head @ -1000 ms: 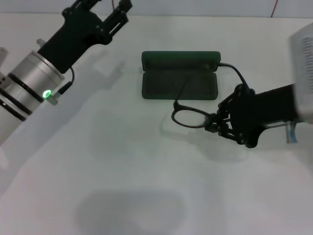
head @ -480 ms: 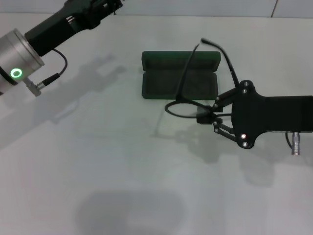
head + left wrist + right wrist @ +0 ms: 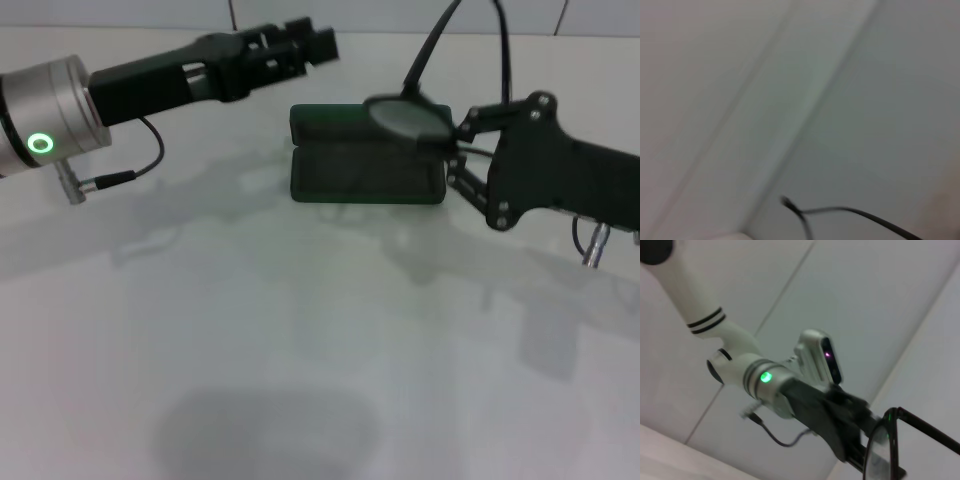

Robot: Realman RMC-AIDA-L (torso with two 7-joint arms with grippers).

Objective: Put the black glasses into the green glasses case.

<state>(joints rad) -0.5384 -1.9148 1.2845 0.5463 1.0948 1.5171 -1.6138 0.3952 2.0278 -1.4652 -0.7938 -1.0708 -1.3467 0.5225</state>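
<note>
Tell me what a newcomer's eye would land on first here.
First, the black glasses held up above the open green glasses case by the right gripper, temple arms pointing up. Next, the left gripper, reaching in toward the case's far left corner, with a green light glowing on its silver wrist.

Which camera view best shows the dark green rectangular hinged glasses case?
Head view: the dark green rectangular hinged glasses case lies open on the white table, lid up. Neither wrist view shows it.
</note>
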